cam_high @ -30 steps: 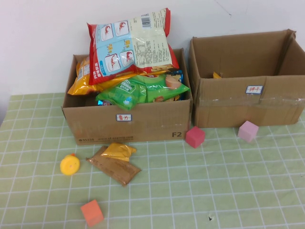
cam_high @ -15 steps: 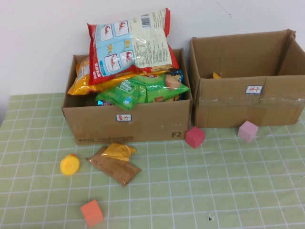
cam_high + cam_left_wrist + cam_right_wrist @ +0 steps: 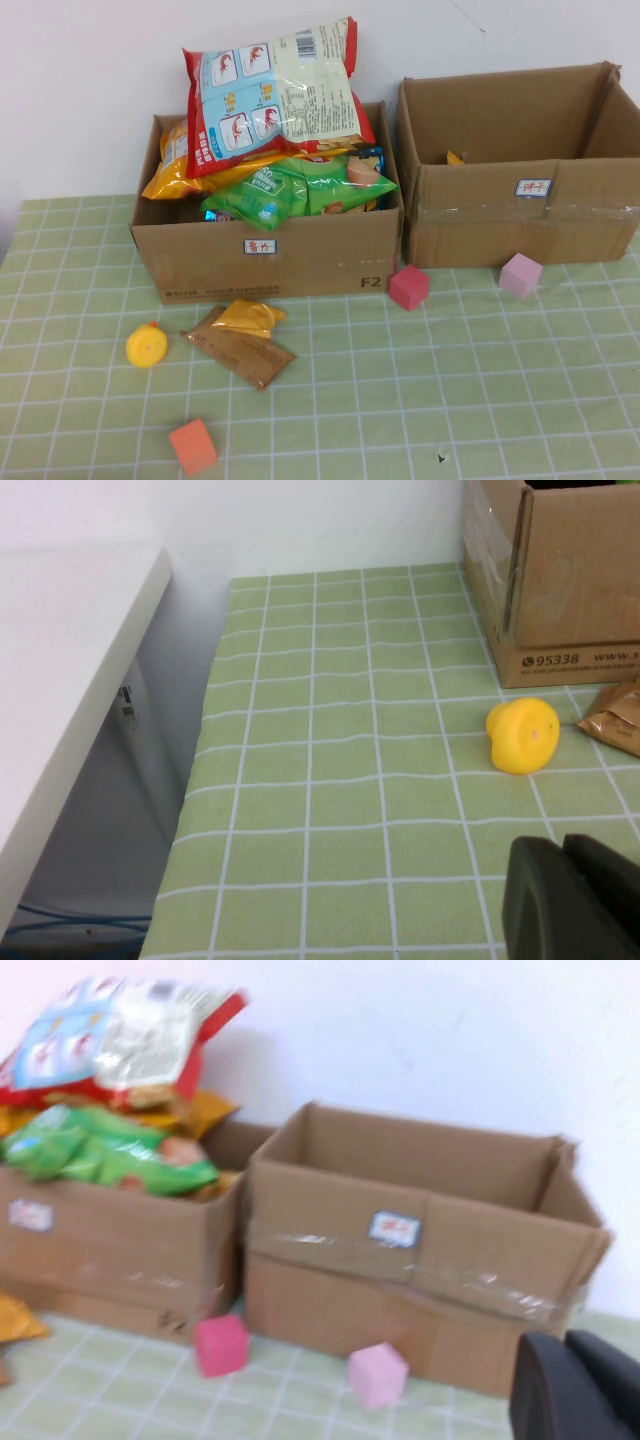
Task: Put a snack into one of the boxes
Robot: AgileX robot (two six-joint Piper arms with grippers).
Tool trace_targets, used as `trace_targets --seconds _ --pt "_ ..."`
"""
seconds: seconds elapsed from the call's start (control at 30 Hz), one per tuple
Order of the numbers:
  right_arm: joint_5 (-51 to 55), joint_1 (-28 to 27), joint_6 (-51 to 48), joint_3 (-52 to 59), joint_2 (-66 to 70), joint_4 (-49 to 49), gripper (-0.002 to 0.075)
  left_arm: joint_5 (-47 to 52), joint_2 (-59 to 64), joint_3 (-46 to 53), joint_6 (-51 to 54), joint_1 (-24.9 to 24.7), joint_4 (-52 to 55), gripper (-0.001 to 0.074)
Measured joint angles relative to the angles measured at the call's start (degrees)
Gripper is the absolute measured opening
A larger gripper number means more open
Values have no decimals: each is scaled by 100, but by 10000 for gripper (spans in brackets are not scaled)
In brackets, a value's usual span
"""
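Observation:
A brown snack packet [image 3: 243, 350] and a gold one [image 3: 248, 316] lie on the green cloth in front of the left box [image 3: 300, 262], which is heaped with snack bags. The right box [image 3: 520, 225] is nearly empty. Neither arm shows in the high view. My left gripper [image 3: 565, 880] is shut and empty, well above the cloth near the table's left edge, short of a yellow toy [image 3: 523, 735]; the brown packet's edge [image 3: 618, 718] shows beyond. My right gripper [image 3: 565, 1370] is shut and empty, facing the right box [image 3: 420, 1250] from the front right.
A yellow toy [image 3: 146, 345], an orange cube [image 3: 193, 446], a red cube [image 3: 408, 287] and a pink cube [image 3: 520, 275] lie on the cloth. A white surface [image 3: 60, 660] stands beside the table's left edge. A wall is behind the boxes.

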Motion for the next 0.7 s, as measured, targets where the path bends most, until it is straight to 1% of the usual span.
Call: trace_targets --seconds 0.1,0.2,0.23,0.3,0.4,0.43,0.57,0.7 --pt "-804 -11 23 531 -72 -163 -2 0 0 0 0 0 0 -3" --pt "-943 -216 379 914 -184 -512 -2 0 0 0 0 0 0 -3" --pt "-823 -475 826 1059 -258 -853 -2 0 0 0 0 0 0 -3" --pt "-621 -848 1149 1148 -299 -1155 -2 0 0 0 0 0 0 -3" --pt "-503 -1305 1352 1286 -371 -1351 -2 4 0 0 0 0 0 -3" --pt "-505 -1382 1385 1369 -419 -1376 -2 4 0 0 0 0 0 -3" --pt "-322 -1361 1606 1541 -731 -1440 -2 4 0 0 0 0 0 -3" --pt "62 -1112 1758 1541 -816 -1482 -2 4 0 0 0 0 0 -2"
